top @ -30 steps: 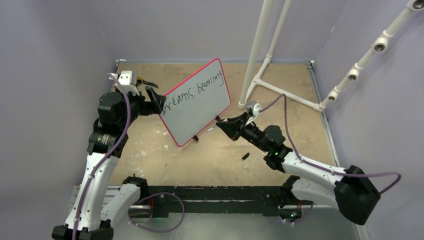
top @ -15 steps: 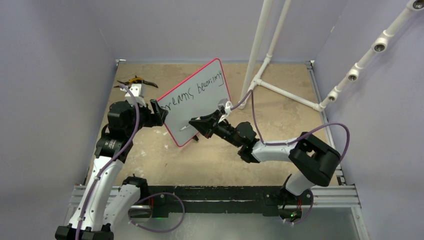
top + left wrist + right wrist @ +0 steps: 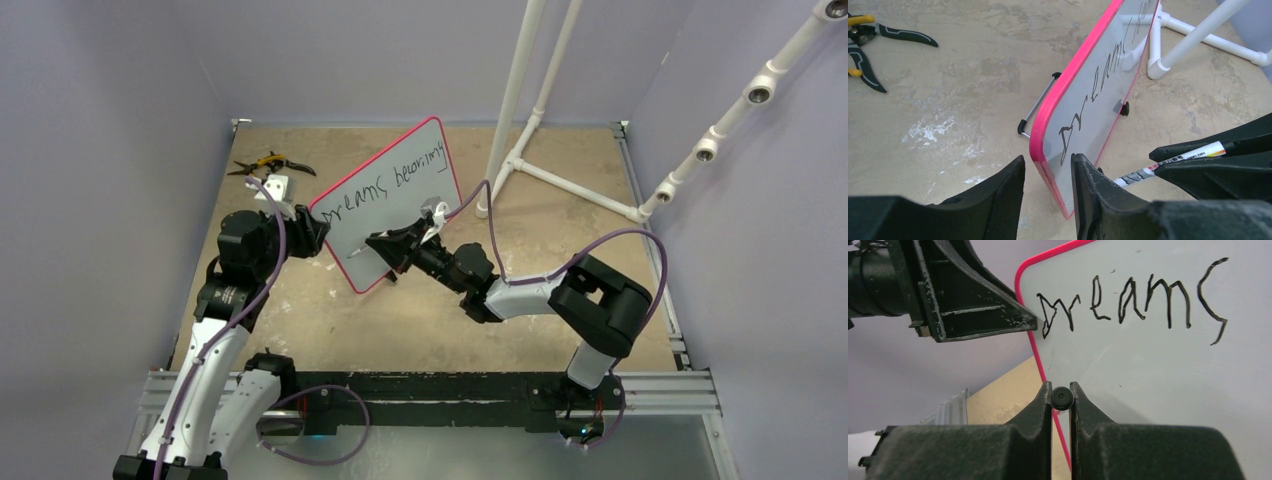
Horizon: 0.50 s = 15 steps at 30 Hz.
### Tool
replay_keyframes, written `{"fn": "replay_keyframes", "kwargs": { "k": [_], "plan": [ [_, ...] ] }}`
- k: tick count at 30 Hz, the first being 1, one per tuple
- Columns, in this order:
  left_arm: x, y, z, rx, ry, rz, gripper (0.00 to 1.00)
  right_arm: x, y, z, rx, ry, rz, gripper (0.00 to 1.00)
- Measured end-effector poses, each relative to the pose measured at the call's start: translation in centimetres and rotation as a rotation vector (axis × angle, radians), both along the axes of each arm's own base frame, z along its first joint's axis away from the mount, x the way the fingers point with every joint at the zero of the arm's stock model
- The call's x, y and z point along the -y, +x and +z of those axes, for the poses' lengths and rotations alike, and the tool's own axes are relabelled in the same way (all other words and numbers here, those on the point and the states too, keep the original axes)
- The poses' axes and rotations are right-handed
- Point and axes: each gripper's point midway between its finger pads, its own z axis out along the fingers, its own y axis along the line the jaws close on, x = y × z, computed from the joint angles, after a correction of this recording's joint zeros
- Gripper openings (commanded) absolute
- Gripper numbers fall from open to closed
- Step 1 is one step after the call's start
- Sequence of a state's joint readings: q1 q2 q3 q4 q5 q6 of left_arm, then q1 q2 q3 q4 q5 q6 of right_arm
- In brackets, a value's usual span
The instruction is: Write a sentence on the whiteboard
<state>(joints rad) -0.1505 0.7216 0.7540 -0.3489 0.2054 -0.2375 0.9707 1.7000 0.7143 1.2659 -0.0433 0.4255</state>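
The whiteboard (image 3: 400, 215) stands tilted on the table, pink-rimmed, on small black feet. The sentence (image 3: 385, 185) reads "dreams becoming" in one black line. In the right wrist view only "dreams" (image 3: 1133, 305) shows. My left gripper (image 3: 1048, 159) straddles the board's left edge (image 3: 1040, 150). Its right finger is against the white face, and a gap separates its left finger from the rim. My right gripper (image 3: 1061, 385) is shut on a marker (image 3: 1168, 162) and faces the blank area below "dreams", near the left rim. The marker's tip is hidden.
Yellow-handled pliers (image 3: 268, 163) lie at the back left of the table, behind the left arm. A white pipe frame (image 3: 520, 150) stands behind and to the right of the board. Purple walls close in three sides.
My right arm swung left with the marker, from the board's right side to its lower left. My left gripper came onto the board's left edge and its jaws narrowed.
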Motion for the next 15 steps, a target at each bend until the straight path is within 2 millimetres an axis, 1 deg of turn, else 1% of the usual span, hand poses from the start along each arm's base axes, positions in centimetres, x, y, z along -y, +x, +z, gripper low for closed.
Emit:
{"fn": "replay_keyframes", "kwargs": {
  "k": [5, 12, 15],
  "plan": [
    [0.0, 0.2, 0.0, 0.013, 0.011, -0.004, 0.26, 0.3, 0.7, -0.2, -0.01, 0.008, -0.048, 0.0],
    [0.0, 0.2, -0.4, 0.006, 0.015, -0.007, 0.22, 0.5, 1.4, 0.6, 0.002, 0.036, -0.089, 0.0],
    [0.0, 0.2, -0.4, 0.007, 0.014, -0.01, 0.19, 0.4, 1.8, 0.9, 0.006, 0.044, -0.101, 0.0]
  ]
}}
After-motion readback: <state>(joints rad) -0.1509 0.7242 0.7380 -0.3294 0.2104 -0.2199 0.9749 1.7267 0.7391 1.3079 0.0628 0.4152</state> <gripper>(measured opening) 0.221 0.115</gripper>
